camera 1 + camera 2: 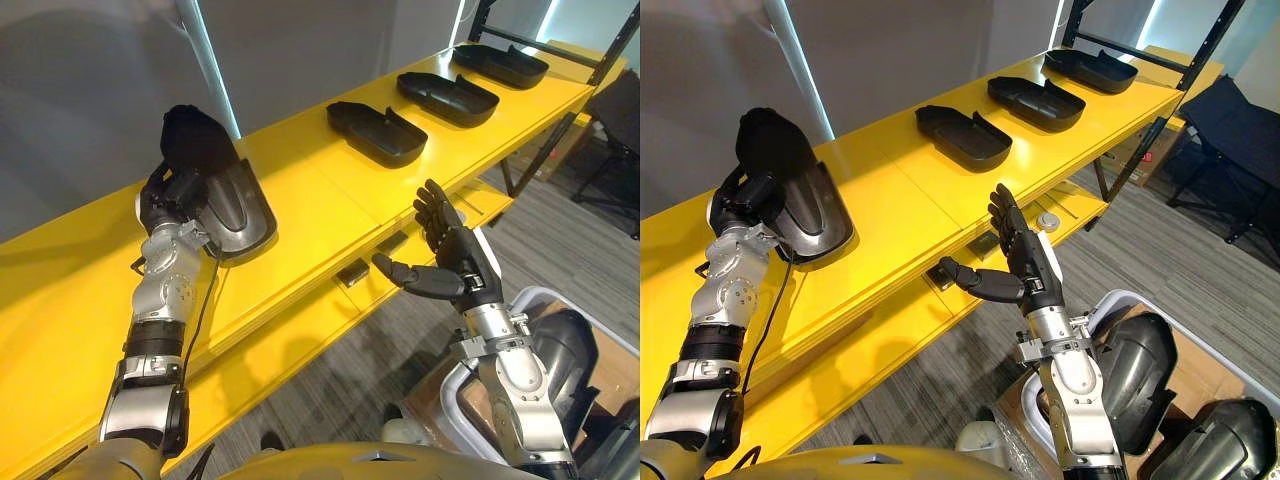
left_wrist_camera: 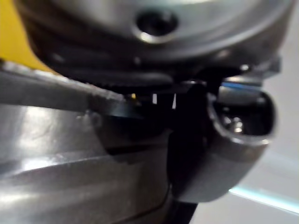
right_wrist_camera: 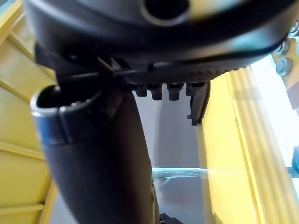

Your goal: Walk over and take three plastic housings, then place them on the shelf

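My left hand [image 1: 170, 192] is shut on a dark plastic housing [image 1: 240, 205] that stands tilted on the yellow shelf [image 1: 320, 205], its lower rim touching the shelf top. The left wrist view has the housing's grey shell [image 2: 70, 158] pressed right against the hand. Three more black housings lie in a row farther right along the shelf: a near one [image 1: 378, 132], a middle one [image 1: 448, 97] and a far one [image 1: 500, 65]. My right hand [image 1: 455, 255] hovers open and empty in front of the shelf's edge, fingers straight and thumb [image 3: 93, 154] spread.
A white bin [image 1: 1110, 310] at the lower right holds more dark housings [image 1: 1140, 365]. The shelf has a lower yellow level [image 1: 300, 340] under its front edge. A black rack post [image 1: 560, 120] and a dark chair [image 1: 620, 130] stand at the right. Grey carpet covers the floor.
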